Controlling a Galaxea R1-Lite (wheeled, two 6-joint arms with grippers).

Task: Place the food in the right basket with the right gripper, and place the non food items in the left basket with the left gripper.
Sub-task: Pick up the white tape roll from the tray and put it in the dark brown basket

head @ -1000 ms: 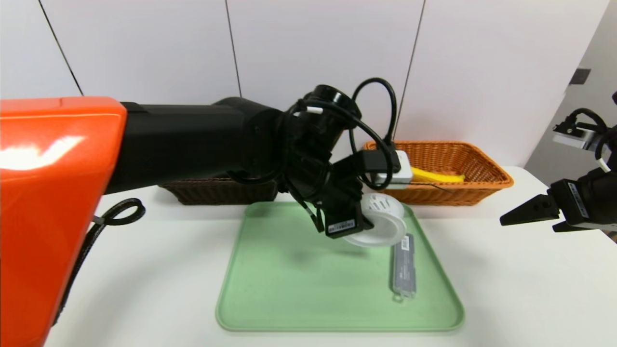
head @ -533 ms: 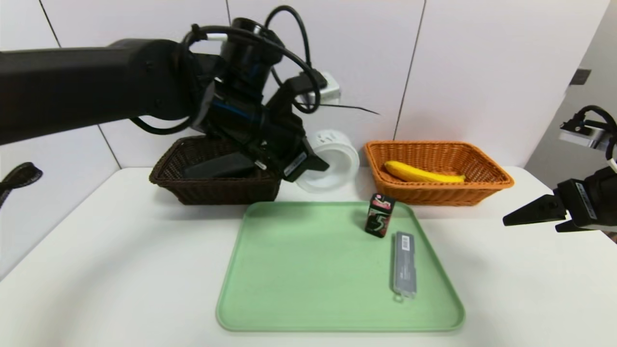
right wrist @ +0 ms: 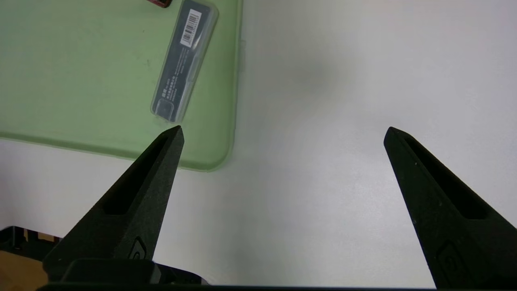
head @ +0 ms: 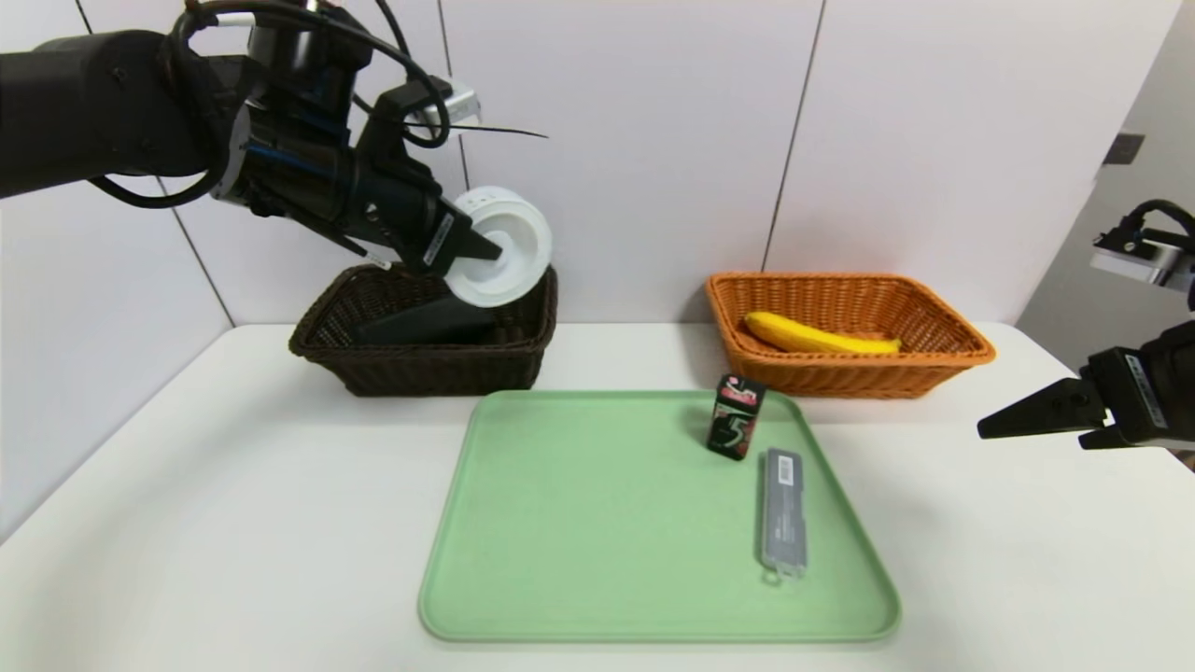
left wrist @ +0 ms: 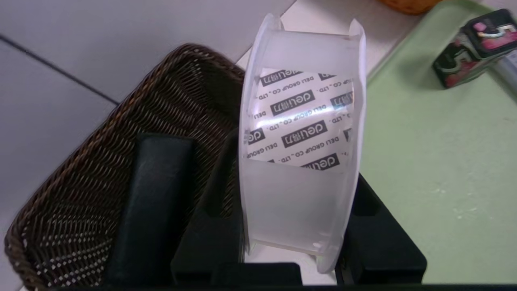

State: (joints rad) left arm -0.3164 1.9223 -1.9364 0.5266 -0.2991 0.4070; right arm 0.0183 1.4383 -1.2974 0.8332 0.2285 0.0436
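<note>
Leftward and higher now, the left claw (left wrist: 299, 226) clamps a white deli tape roll (head: 501, 246); rightward, at three o'clock, the right claw (head: 1038, 425) gapes empty above the white bench (head: 233, 523).

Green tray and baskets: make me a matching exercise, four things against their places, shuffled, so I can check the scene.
Things
1. White tape spool
2. Banana
3. Gray case
4. Right pincer

Places or states
A. Lying on the green tray
B. Held by the left pincer
C. Open, over the bare white table
D. Inside the orange basket

Right pairs: 1-B; 2-D; 3-A; 4-C
</note>
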